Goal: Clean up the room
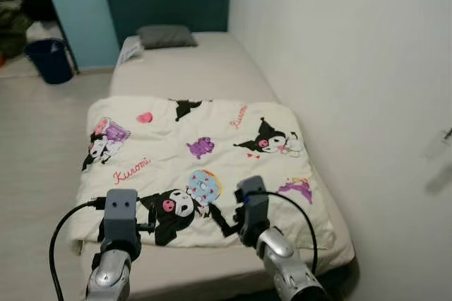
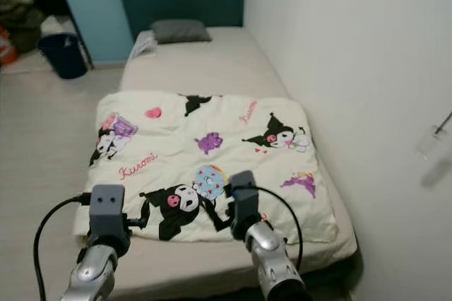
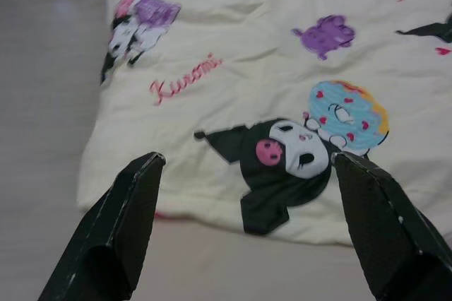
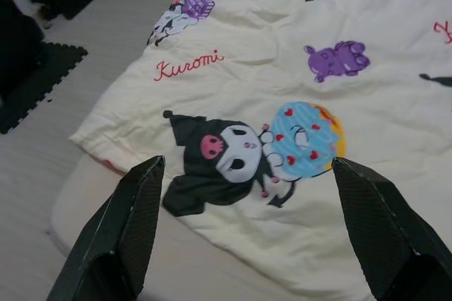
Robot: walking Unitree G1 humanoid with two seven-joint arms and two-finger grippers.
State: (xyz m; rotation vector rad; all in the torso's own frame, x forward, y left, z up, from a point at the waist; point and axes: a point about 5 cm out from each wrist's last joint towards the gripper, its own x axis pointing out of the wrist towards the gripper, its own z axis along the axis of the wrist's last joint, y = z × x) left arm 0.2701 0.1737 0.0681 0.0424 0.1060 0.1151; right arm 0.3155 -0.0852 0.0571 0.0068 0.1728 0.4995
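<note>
Lying folded flat on the near half of a bed [image 1: 205, 68]: one cream blanket [image 1: 212, 138] printed with cartoon characters, a purple figure, a blue doughnut and red "Kuromi" lettering, its near edge just short of the mattress foot and its left edge overhanging the bed side. Bed set lengthwise against a white wall [image 1: 339, 68], mattress bare beige beyond the blanket. Grey pillow [image 1: 166, 35] at the far head end, before a dark teal panel. Dark blue bin [image 1: 49, 59] on the pale floor, well apart to the left. Left gripper [image 3: 247, 234] above the blanket's near left part, fingers spread wide, holding nothing. Right gripper [image 4: 244, 230] above the near middle, by the doughnut print, fingers likewise spread and empty
</note>
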